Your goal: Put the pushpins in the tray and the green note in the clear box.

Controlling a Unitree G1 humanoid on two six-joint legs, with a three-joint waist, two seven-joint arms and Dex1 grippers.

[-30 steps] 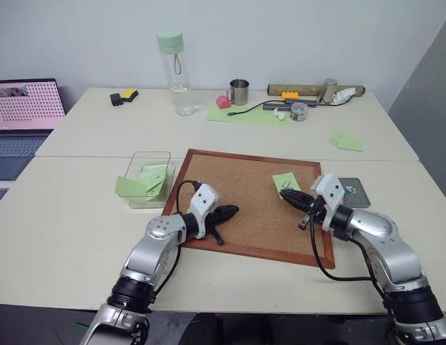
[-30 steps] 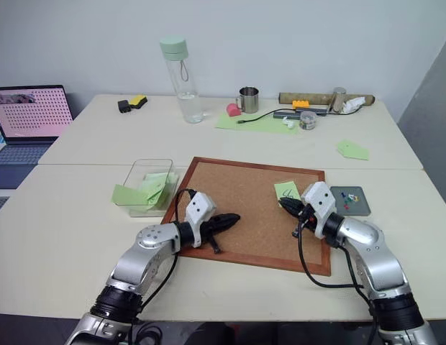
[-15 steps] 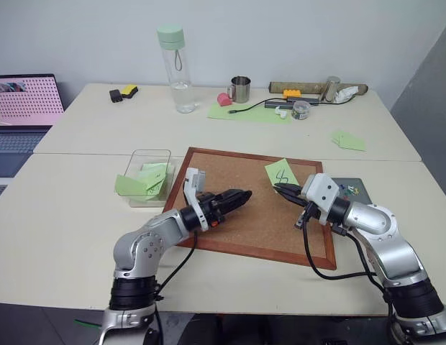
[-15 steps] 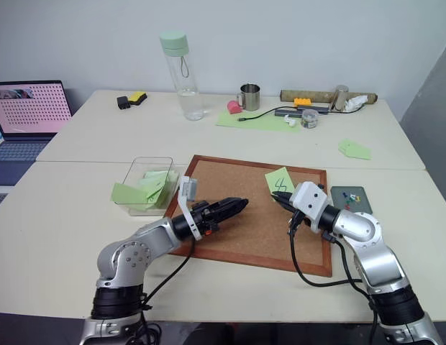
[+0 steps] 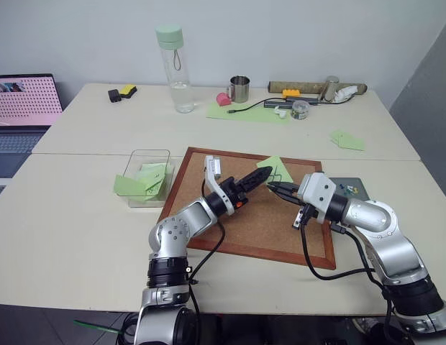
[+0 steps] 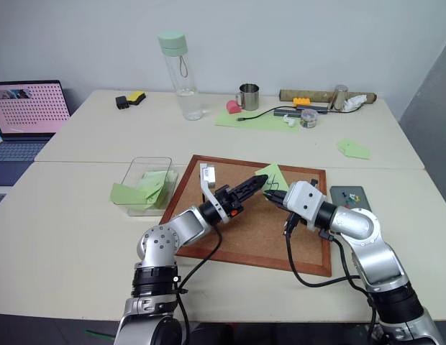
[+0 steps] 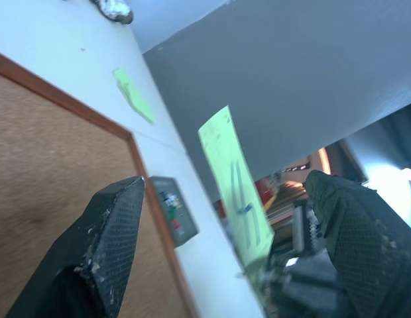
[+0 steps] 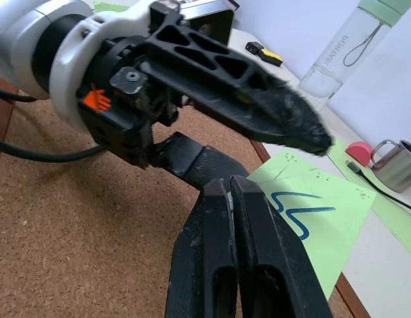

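Head stereo pair: high, looking forward and down over tabletop (image 5: 79, 223); both eyes share cork board (image 5: 252, 223), clear box (image 5: 147, 176), far wall. Left wrist view: close, low over cork board, facing tray (image 7: 174, 211) and green note (image 7: 235, 182). Right wrist view: close, facing left gripper (image 8: 258, 126), green note, bottle (image 8: 348, 46). Wrist views share green note.

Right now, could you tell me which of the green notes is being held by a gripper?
The green note with the handwritten squiggle, pinched upright above the cork board by the right gripper; the others are on the table or in the clear box.
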